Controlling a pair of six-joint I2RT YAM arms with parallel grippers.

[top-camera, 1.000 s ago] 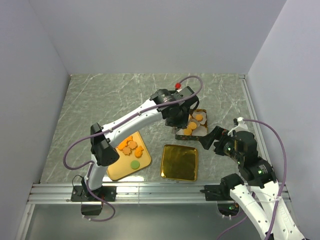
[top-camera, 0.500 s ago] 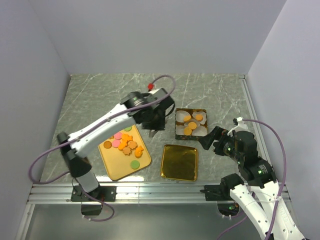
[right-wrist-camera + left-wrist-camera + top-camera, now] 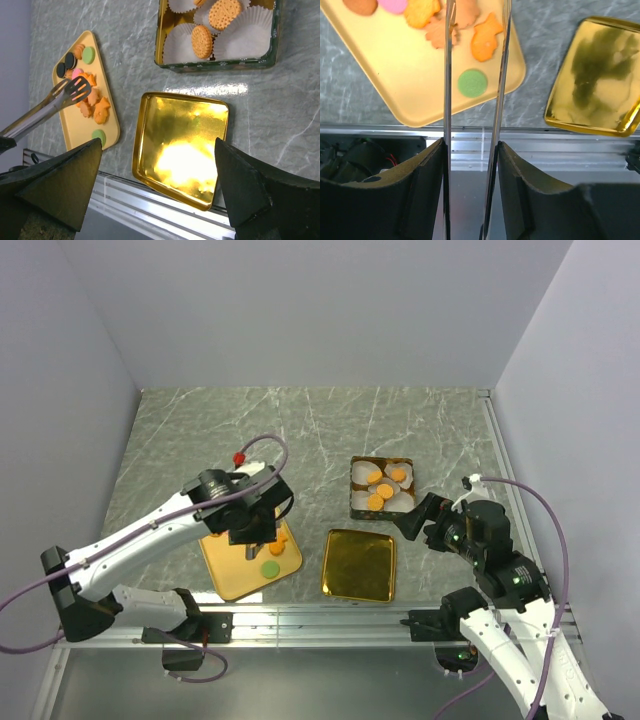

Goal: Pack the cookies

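Gold and mirror-smooth, the square lid [image 3: 359,564] lies rim-up on the marbled grey tabletop [image 3: 200,430]. Beyond it stands the square tin [image 3: 215,66], lined with pleated white paper cups [image 3: 248,37], a few of them holding round orange cookies [image 3: 202,41]. Left of the lid, a matte yellow tray [image 3: 395,80] carries more: orange fish and flower shapes, pink, dark brown, two green. The left claw [image 3: 470,144] grips metal tongs [image 3: 75,90], their slotted tips over that heap and perhaps touching it. The right claw [image 3: 158,145] gapes empty, right of the lid.
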